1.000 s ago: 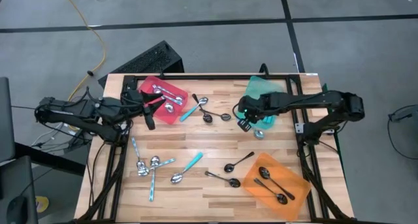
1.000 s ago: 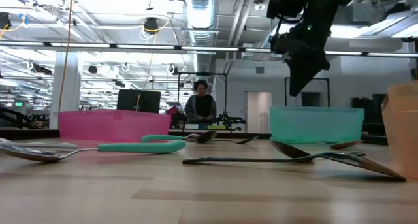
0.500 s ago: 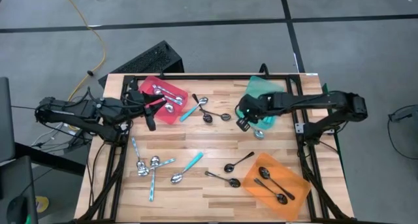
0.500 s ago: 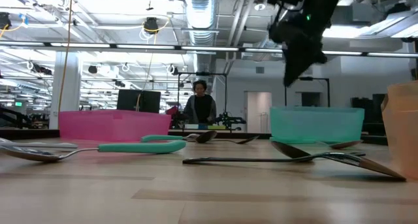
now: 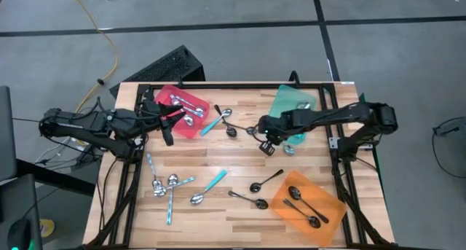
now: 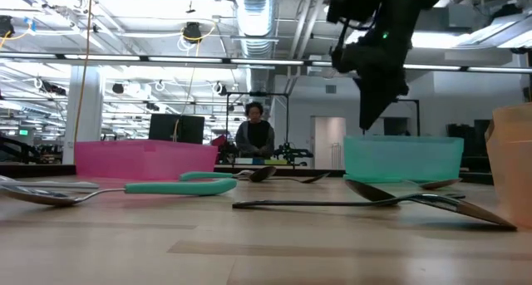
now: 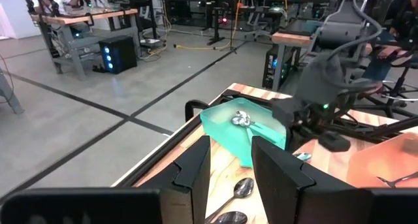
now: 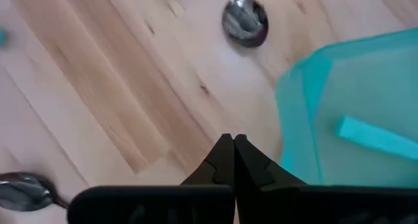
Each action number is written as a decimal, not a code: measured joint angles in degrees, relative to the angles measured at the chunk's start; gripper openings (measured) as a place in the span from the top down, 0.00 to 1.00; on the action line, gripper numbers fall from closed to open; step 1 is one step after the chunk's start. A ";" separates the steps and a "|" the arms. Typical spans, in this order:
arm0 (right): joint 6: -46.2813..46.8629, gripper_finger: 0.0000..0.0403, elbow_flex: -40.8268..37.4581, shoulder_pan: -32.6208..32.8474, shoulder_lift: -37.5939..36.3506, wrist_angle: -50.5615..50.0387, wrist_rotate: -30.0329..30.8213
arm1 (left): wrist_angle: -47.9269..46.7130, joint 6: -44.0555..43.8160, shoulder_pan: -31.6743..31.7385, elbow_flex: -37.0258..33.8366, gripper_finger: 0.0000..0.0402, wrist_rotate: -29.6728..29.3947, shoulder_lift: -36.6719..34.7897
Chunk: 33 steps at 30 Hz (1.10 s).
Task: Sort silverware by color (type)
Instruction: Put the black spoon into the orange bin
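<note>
The right gripper (image 5: 267,146) is held closed and empty beside the teal tray (image 5: 290,103), frame centre-right. The left gripper (image 5: 167,123) is parted over the red tray (image 5: 169,92), upper left.

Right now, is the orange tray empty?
No. The orange tray has two black spoons lying inside it in the high view.

The high camera looked straight down on the whole table (image 5: 240,162). The low camera looked level across it. Both showed the teal tray (image 5: 290,100).
</note>
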 joint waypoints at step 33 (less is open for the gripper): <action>3.87 0.93 -0.02 -12.56 -4.33 4.13 1.90 | -0.05 -1.12 0.00 0.00 0.75 -0.02 0.02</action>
